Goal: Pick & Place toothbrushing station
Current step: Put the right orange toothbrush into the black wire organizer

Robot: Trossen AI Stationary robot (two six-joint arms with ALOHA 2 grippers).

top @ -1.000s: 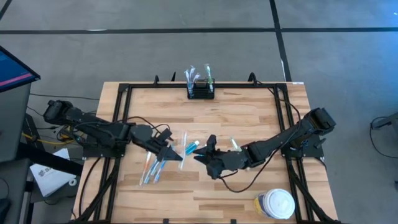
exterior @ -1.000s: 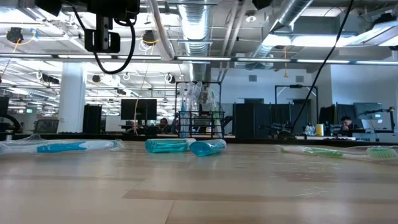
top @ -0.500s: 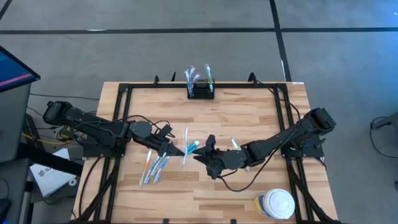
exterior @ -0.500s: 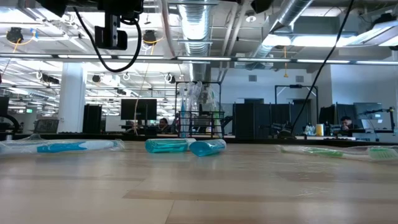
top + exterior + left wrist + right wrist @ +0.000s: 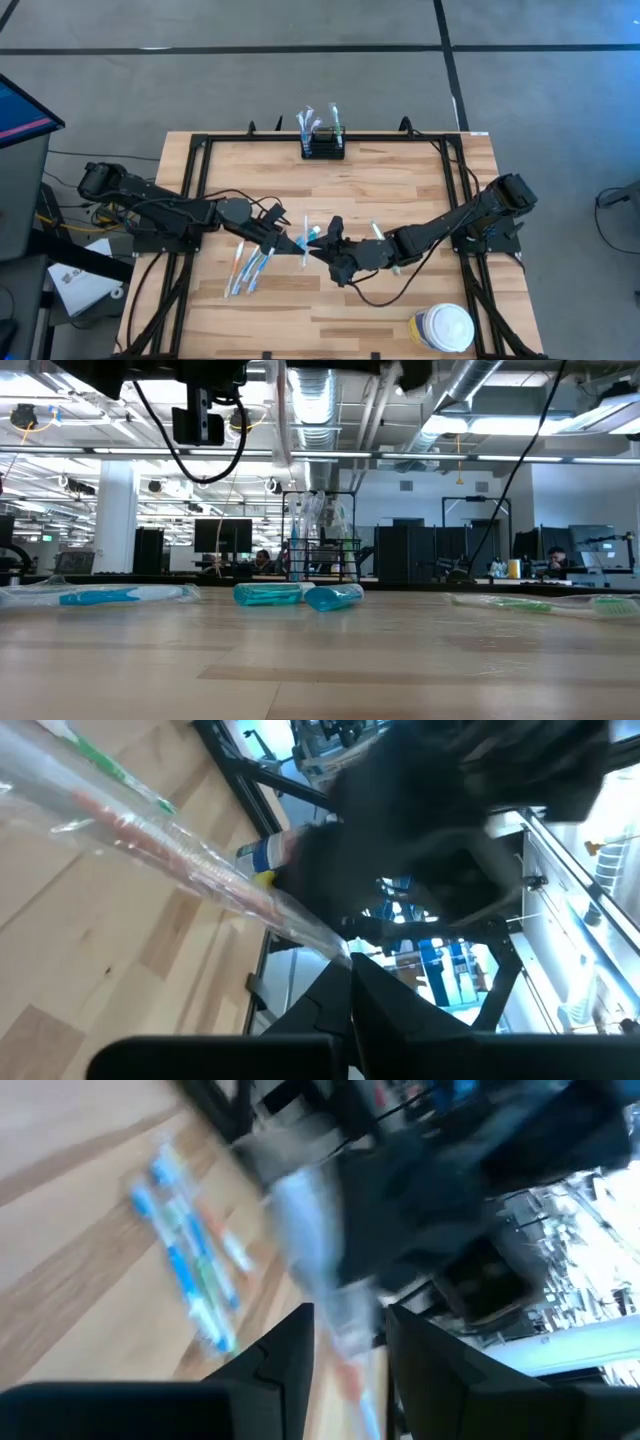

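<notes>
The toothbrushing station (image 5: 324, 146), a small black holder with wrapped brushes standing in it, sits at the table's far edge. At mid-table my left gripper (image 5: 297, 243) (image 5: 350, 965) is shut on a clear-wrapped toothbrush (image 5: 304, 232) (image 5: 150, 835), which is held above the table. My right gripper (image 5: 322, 245) (image 5: 350, 1330) faces it from the right. It is open, with a finger on either side of the wrapper's end (image 5: 345, 1305). My left gripper pinches the wrapped toothbrush by one end of its clear wrapper (image 5: 325, 942) between its two shut fingers. It reaches in nearly level from the table's left. The toothbrush is lifted clear of the table, and its free length runs away from the fingers. My right gripper stands around the wrapper; I cannot tell whether it touches it.
Several wrapped toothbrushes (image 5: 246, 270) lie left of centre, a green one (image 5: 378, 232) lies to the right, and a blue tube (image 5: 313, 234) lies under the grippers. A white-lidded jar (image 5: 444, 327) stands at the near right. A black frame (image 5: 200, 150) rims the table.
My left gripper has carried the wrapped toothbrush toward the table's right edge, up to my right gripper. The toothbrush has stayed clear of the table.
</notes>
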